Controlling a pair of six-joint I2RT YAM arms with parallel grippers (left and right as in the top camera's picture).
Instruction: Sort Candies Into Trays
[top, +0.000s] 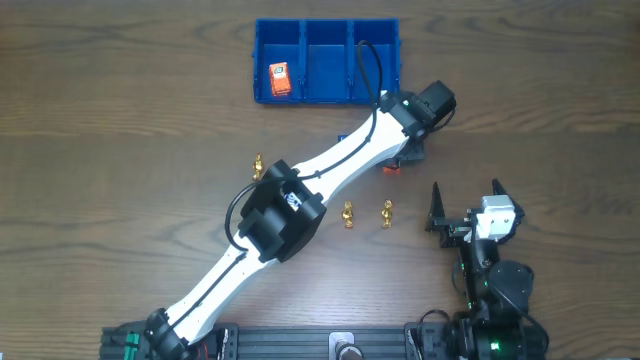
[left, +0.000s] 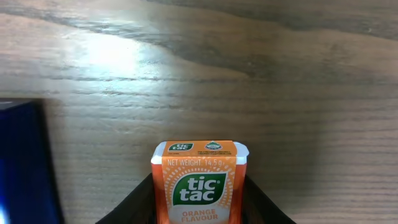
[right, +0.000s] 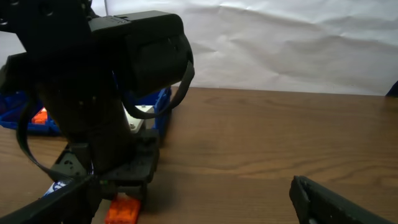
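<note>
- Left wrist view: nearest the lens, an orange mint box (left: 200, 177) lies flat between the two dark fingers of the left gripper (left: 200, 208), which pinch it on both sides.
- Beyond it lies the wooden table (left: 280, 93). A wall of the blue tray (left: 25, 162) shows at the edge of the view, apart from the box.
- Top view: the blue tray (top: 262, 60) sits at 12 o'clock on the table (top: 120, 150), with three compartments side by side.
- A second orange box (top: 281, 80) lies in the compartment on the 9 o'clock side.
- The left arm reaches from the 7 o'clock corner towards 1 o'clock. The left gripper (top: 400, 160) is just past the tray's 5 o'clock corner, outside it, and a bit of the orange mint box (top: 390, 168) shows beneath it.
- Three gold-wrapped candies lie on the wood: one (top: 258, 165) at 11 o'clock of the arm's elbow, and two (top: 348, 214) (top: 387, 213) close together near the table's centre.
- The right gripper (top: 467, 200) is at 4 o'clock, its fingers spread wide and holding nothing.
- Right wrist view: the right gripper (right: 194, 186) shows its fingers far apart over bare wood.
- Ahead, the left gripper (right: 124, 199) is low over the table with the orange mint box (right: 122, 210) in it; I cannot tell whether the box touches the wood.
- Behind stands the blue tray (right: 158, 102), the second orange box (right: 38, 116) inside it.
</note>
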